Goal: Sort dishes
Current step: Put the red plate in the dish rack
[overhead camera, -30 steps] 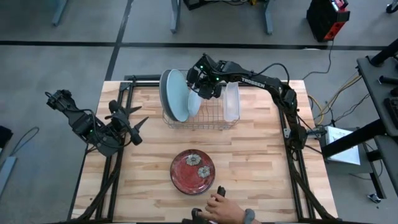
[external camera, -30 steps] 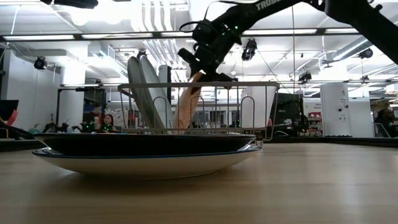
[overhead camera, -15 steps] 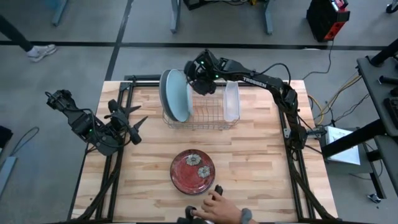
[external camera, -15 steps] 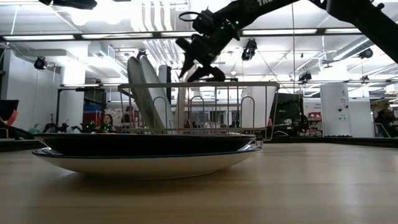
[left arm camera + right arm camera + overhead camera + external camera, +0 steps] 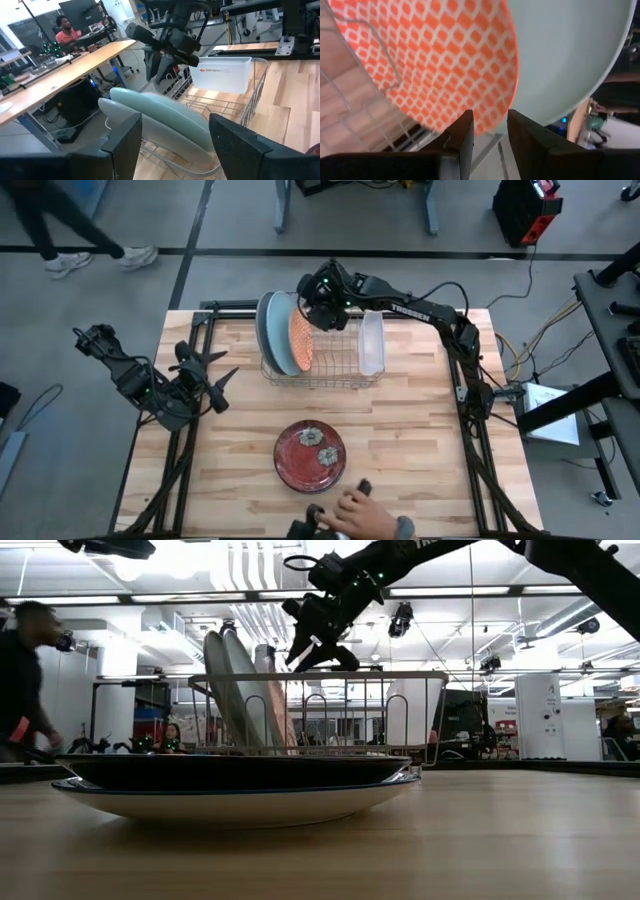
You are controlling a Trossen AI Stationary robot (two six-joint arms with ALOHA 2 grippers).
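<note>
High view: my right gripper [image 5: 314, 308] hung over the far left end of the wire rack [image 5: 340, 368], just above the orange-and-white plate [image 5: 300, 339]. That plate stood on edge in the rack, leaning against the pale blue plate [image 5: 283, 335], with the grey plate [image 5: 266, 330] behind it. The clear tub [image 5: 372, 343] sat at the rack's right end. The dark red plate [image 5: 311, 454] lay flat on the table [image 5: 420, 440] near the front edge, a silvery-white patterned plate under it as far as I could tell. A person's hand [image 5: 358, 512] rested at the front edge, just beside the red plate. My left gripper [image 5: 222, 377] waited at the left side of the table, fingers spread wide, holding nothing.

Low view: the right gripper [image 5: 312, 648] sat above the rack's top rail [image 5: 400, 674], clear of the plates, fingers parted and empty. The three racked plates leaned together at the left of the rack. The stacked flat plates filled the foreground. A person walked past at the far left of the room.

Left wrist view: the pale blue plate [image 5: 165, 120] and the grey one stood in the rack, with the right arm above them and the tub [image 5: 225, 74] beyond.

Right wrist view: the fingers [image 5: 461, 135] stood narrowly apart, with the orange-patterned plate [image 5: 435, 60] just beyond them and not gripped, resting on the pale blue plate [image 5: 570, 55].
</note>
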